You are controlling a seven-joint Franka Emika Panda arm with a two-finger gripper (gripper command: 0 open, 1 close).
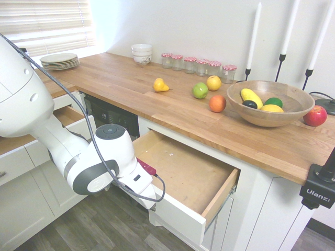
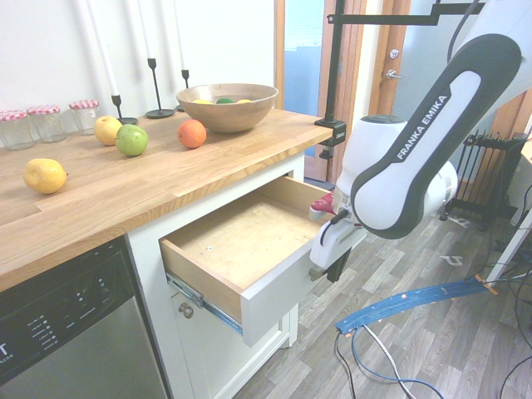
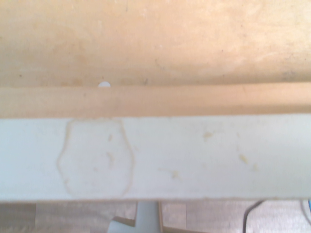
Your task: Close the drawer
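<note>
A kitchen with a long wooden counter (image 1: 157, 99). Below its front edge the drawer (image 2: 249, 241) stands pulled far out, its long side along the counter, its white front facing the room. The gripper (image 2: 337, 268) hangs just outside that front, pointing down, fingers fully closed, holding nothing visible. Fruit (image 1: 200, 90) and a bowl (image 1: 293, 115) sit above; a dishwasher (image 2: 66, 332) stands beside.

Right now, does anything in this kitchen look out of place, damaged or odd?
The drawer stands pulled far out, empty. The top edge of its white front shows a faint ring stain and yellowish specks. Nothing is spilled or broken.
</note>
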